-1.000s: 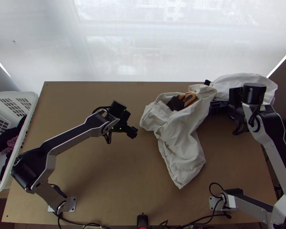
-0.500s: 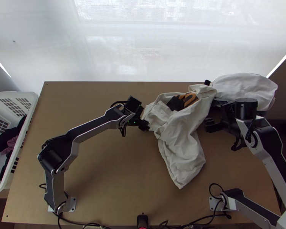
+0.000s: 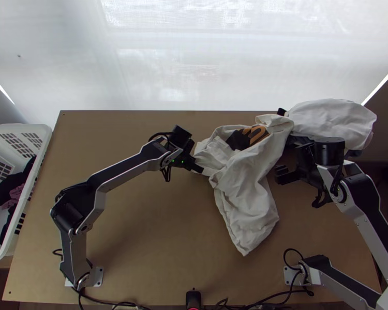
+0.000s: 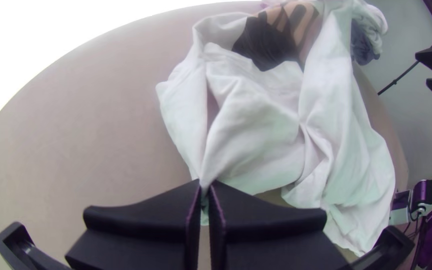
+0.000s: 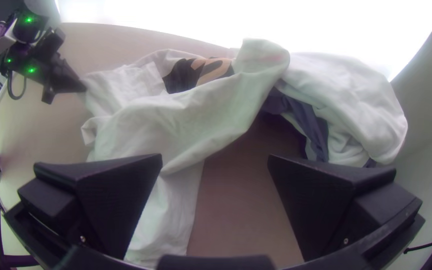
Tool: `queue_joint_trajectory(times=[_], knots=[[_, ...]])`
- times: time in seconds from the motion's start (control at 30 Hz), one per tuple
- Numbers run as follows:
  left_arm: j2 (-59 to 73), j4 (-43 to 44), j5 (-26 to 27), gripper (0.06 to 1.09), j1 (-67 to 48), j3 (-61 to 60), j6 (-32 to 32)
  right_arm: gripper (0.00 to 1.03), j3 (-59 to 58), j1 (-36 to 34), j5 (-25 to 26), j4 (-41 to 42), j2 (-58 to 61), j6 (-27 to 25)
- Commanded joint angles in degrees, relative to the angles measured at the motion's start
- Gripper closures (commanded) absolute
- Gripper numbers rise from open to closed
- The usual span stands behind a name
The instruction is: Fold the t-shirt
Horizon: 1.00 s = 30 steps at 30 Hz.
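T-shirt (image 3: 248, 188), white, dark-and-orange print partly visible: bunched on the desk (image 3: 142, 232), right of centre, one end trailing toward the near edge. Left gripper (image 3: 201, 169): jaws closed on a pinch of cloth at the shirt's left side. Right gripper (image 3: 278, 175): jaws wide, nothing between them, near the shirt's right side. Other cloth pile (image 3: 331, 121): far right corner. White basket (image 3: 45, 137): left edge.
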Motion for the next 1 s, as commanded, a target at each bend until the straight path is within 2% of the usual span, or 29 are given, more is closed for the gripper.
queue_joint_trajectory(times=[0.0,0.37,0.8,0.97], knots=[[-5.3,-1.3,-0.1,1.05,3.1,-1.6,-0.3,0.05,0.3,0.9,0.0,0.3,-0.1,0.2],[-15.4,-1.7,-0.1,1.05,13.6,-5.0,-0.5,0.05,2.5,3.2,-0.1,0.4,1.3,0.5],[-15.5,-4.1,0.3,1.05,26.5,3.7,-0.6,0.05,8.6,6.7,-1.1,0.0,6.0,1.4],[-14.0,-4.2,0.3,1.05,29.0,1.3,-0.5,0.05,10.0,8.8,-1.7,0.0,7.9,1.9]])
